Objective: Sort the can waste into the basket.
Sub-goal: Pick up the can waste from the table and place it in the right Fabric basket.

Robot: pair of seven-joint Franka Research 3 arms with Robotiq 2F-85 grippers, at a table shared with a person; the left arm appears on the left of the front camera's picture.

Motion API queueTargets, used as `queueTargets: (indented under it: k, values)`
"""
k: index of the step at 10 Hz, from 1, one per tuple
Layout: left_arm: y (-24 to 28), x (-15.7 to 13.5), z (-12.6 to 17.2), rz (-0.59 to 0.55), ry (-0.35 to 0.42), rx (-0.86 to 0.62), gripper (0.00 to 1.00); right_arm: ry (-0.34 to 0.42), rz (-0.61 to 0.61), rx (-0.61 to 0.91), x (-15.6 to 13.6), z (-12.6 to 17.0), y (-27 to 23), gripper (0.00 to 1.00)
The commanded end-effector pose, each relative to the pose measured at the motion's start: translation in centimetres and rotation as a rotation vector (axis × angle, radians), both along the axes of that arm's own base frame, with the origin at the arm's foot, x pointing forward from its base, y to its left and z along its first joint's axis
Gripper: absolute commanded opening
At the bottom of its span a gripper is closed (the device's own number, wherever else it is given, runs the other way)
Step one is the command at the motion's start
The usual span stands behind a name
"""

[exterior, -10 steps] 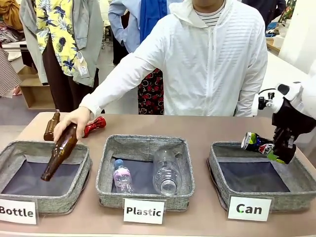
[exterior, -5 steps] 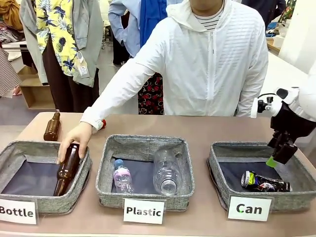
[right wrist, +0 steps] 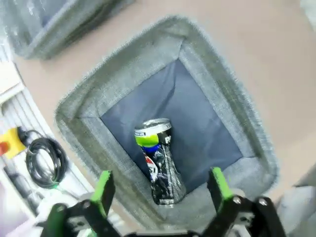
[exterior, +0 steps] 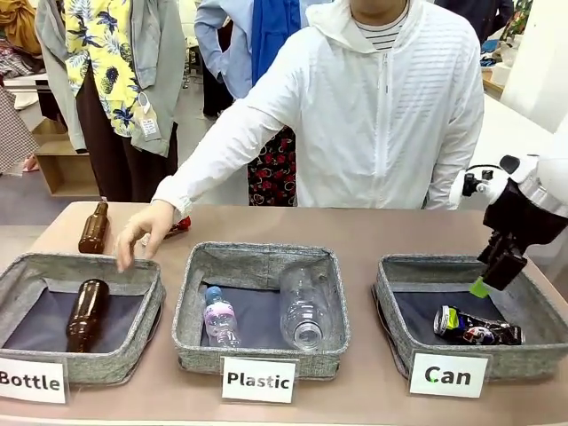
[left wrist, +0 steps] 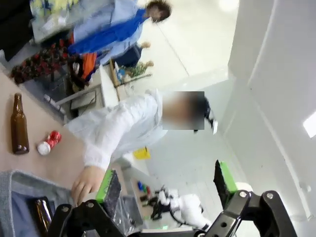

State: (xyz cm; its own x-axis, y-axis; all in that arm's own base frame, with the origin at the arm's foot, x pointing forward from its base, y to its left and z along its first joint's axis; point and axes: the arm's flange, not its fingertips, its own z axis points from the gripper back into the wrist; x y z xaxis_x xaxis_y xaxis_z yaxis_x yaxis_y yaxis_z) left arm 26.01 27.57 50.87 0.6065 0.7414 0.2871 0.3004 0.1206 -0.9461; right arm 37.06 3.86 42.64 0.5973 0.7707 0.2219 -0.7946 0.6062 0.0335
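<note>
Front view: you are looking across a brown surface [exterior: 373,229] at a person in a white jacket. Three grey fabric baskets stand in a row, labelled Bottle, Plastic and Can. The Can basket [exterior: 387,293] is on the robot's right. The black can [exterior: 477,327] with green-yellow print lies on its side on the basket's dark blue lining, toward the near edge. The right claw [exterior: 488,280] hangs above the far side of that basket, clear of the can; from this angle you cannot tell how wide it stands. The red can [exterior: 178,225] lies on the surface beyond the Bottle basket [exterior: 27,266], partly hidden by the person's hand [exterior: 142,232]. One brown bottle [exterior: 93,227] stands near it, and another [exterior: 82,313] lies inside the Bottle basket. Two clear plastic bottles [exterior: 302,306] lie in the Plastic basket [exterior: 262,254].

Left wrist view: the left claw [left wrist: 166,181] is spread wide with nothing between its green pads [left wrist: 107,185]. Beyond it you see the person's hand [left wrist: 87,182], the red can [left wrist: 49,143] lying on the surface, and the brown bottle [left wrist: 19,124] just beside it.

Right wrist view: you are looking straight down into the Can basket [right wrist: 217,74]. The right claw [right wrist: 160,188] is spread wide and holds nothing. The black can [right wrist: 159,160] lies on the blue lining below, between the two green pads [right wrist: 102,190] and touching neither.
</note>
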Motion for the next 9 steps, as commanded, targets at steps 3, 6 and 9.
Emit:
queueTargets:
  k: [3,6,9]
  values:
    - [-13.7,3.2,-3.1,-0.441,0.11,0.257,1.0,0.236,-0.528,0.684,-1.4,3.6,0.8,1.0]
    - [-20.7,4.2,-6.5,-0.672,0.23,0.357,1.0,0.48,-0.573,1.22,-4.4,2.5,-3.3,1.0]
    - [-21.7,4.2,-9.6,-0.613,0.308,0.469,1.0,0.473,-0.496,1.443,-5.8,-0.7,-6.7,1.0]
